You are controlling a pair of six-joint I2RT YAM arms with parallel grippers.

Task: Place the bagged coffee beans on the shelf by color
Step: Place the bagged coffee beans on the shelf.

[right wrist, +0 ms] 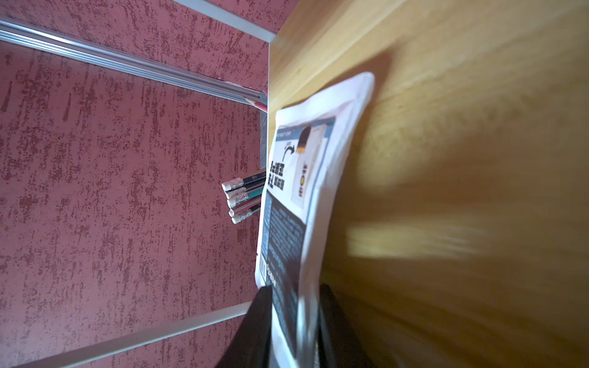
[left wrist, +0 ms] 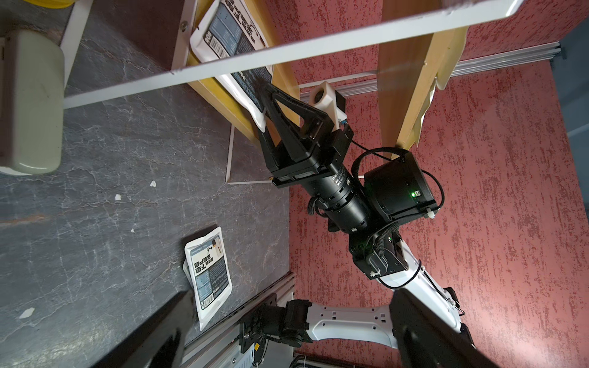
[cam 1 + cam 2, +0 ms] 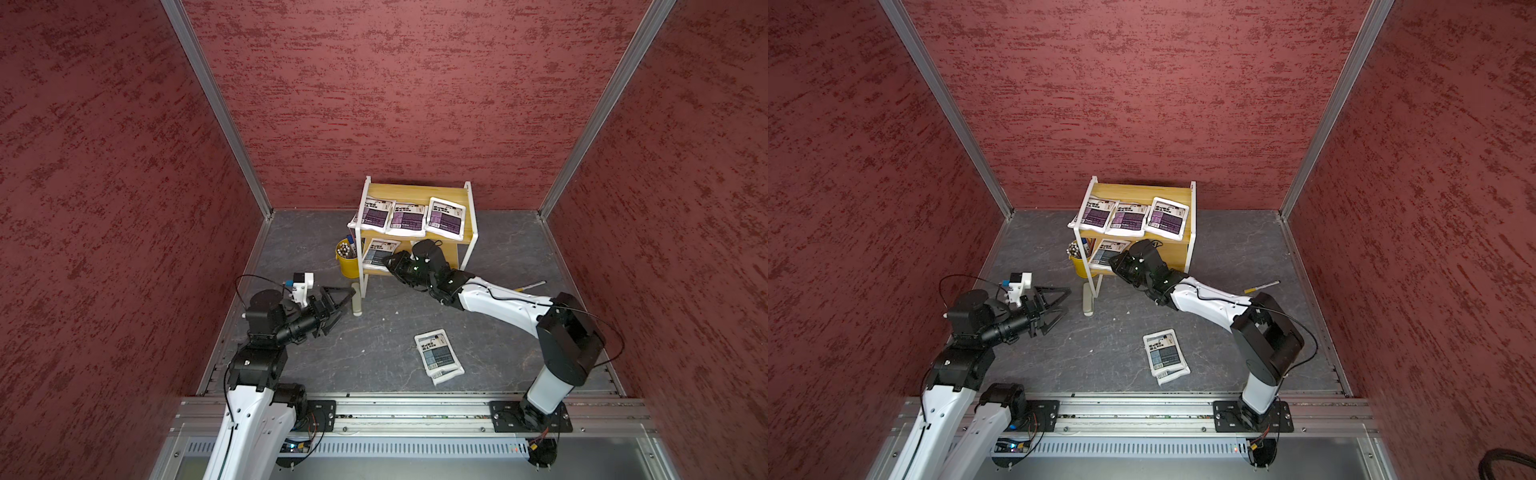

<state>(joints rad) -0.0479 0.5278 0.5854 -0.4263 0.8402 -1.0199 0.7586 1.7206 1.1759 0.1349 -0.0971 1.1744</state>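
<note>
So the right gripper (image 1: pixel 294 318) is tucked into the lower tier of the small two-tier rack with yellow-wood boards and white metal frame (image 3: pixel 415 192), near the centre in both top views. Its jaws are only a little apart, one finger on each side of the near edge of a white pillow pouch with a grey-blue label panel (image 3: pixel 378 251) lying on that lower board. Can't tell if they're actually pinching it or just loose around it. The left gripper (image 3: pixel 343 309), middle left of the frame, hangs over the dark grey stone-look surface (image 3: pixel 374 332) with jaws wide apart and nothing in them, right beside a pale oblong case (image 3: pixel 357 305).

Count: three white pouches with purple label panels (image 3: pixel 407 218) in a row on the top tier, and that one grey-blue one below. Lower centre there's one more grey-blue pouch (image 3: pixel 436 351) on the surface, lying on top of another pouch (image 3: pixel 449 375) whose label is hidden. One yellow bucket of pencils (image 3: pixel 345 268) sits at the rack's left leg.
</note>
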